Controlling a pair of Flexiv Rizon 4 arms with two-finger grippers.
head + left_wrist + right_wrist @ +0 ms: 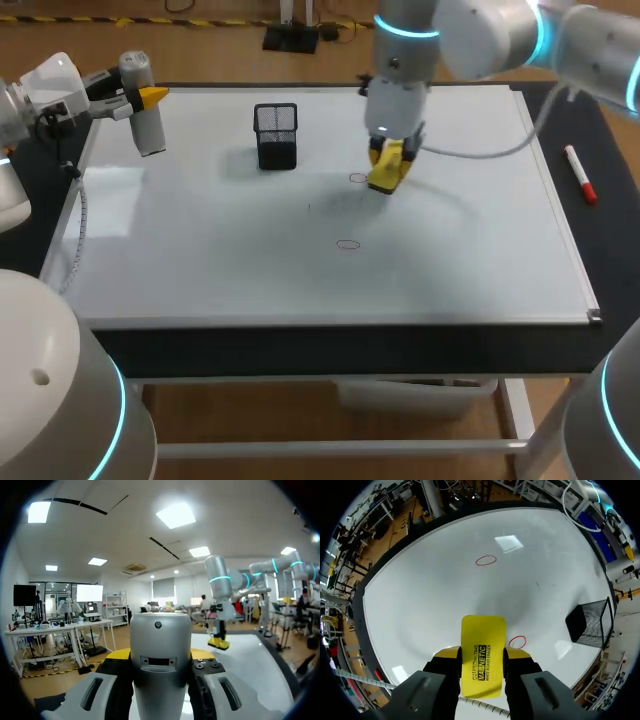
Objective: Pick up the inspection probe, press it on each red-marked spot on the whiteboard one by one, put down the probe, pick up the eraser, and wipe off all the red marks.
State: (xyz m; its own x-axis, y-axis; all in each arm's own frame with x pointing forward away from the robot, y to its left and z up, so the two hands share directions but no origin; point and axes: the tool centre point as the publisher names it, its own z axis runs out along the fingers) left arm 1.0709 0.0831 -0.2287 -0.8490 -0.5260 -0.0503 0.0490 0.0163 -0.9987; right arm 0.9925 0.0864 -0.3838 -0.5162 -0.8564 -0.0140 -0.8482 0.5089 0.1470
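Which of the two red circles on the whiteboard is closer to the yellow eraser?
The red circle just beside the eraser, toward the mesh holder. The other circle lies nearer the front edge.

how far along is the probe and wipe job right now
Picking up the eraser looks done: the right gripper is shut on it at the whiteboard, beside one red mark. The left gripper holds the probe off to the side, not put down. Left: wiping that mark and the other red mark nearer the front edge.
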